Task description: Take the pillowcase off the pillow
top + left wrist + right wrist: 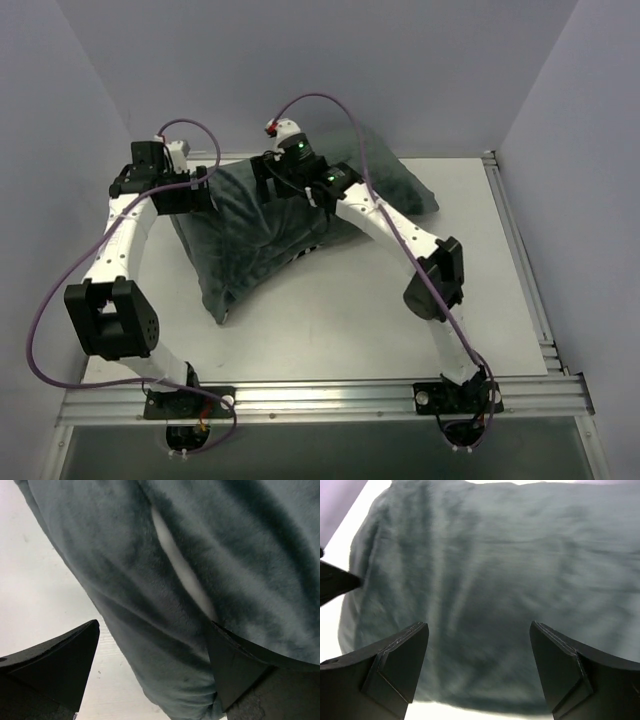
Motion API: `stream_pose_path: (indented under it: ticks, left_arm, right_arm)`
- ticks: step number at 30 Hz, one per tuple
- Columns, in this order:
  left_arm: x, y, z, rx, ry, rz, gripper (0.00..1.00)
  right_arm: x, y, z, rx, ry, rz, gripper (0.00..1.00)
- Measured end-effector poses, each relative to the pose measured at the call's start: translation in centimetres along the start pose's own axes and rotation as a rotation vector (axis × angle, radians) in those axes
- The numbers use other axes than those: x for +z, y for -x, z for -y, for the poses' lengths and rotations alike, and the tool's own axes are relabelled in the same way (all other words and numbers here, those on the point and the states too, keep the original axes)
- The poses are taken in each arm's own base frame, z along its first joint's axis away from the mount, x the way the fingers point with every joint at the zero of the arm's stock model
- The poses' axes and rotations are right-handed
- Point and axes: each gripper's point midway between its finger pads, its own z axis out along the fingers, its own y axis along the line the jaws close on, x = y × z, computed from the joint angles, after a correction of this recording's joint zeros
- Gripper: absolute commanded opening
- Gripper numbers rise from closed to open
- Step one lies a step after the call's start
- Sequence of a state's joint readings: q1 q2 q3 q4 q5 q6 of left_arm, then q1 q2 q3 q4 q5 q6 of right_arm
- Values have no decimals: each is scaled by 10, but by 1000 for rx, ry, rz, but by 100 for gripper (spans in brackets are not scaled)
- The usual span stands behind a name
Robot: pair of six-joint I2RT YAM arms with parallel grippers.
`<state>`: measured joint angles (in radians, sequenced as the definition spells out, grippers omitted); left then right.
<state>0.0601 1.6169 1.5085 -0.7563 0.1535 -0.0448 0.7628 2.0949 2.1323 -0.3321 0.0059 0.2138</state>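
Note:
The pillowcase [270, 225] lies at the back middle of the table with its plain dark grey face up; a sliver of zebra stripes [308, 252] shows under its near edge. In the left wrist view the grey fabric [125, 580] has a slit where the white pillow [177, 570] shows through. My left gripper [155, 624] is open at the cover's left edge [200, 192], with a fold of fabric between its fingers and the right finger [235, 665] at the end of the slit. My right gripper [479, 625] is open and hovers over the cover's upper part [268, 180].
The white table [360, 310] ends at a metal rail [320, 400] in front and another rail [520, 250] on the right. Pale walls close in at the left, back and right. The left finger [60, 665] is over bare table beside the cover.

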Motion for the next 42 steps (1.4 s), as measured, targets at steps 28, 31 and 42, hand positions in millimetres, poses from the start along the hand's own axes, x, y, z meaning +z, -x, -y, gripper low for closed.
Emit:
stream_pose_path:
  ticks: [28,31,42]
  left_arm:
    - [-9,-42,5,185,-75,-31,2]
    - [-41,-64,40,427,-178,-18,58]
    - [-138,-33,144,925,-422,228,84]
  right_arm:
    - [29,-47,48,433,10,-67,0]
    - [6,-48,71,419,2,-69,0]
    - [-13,-67,64,365,99,-114,0]
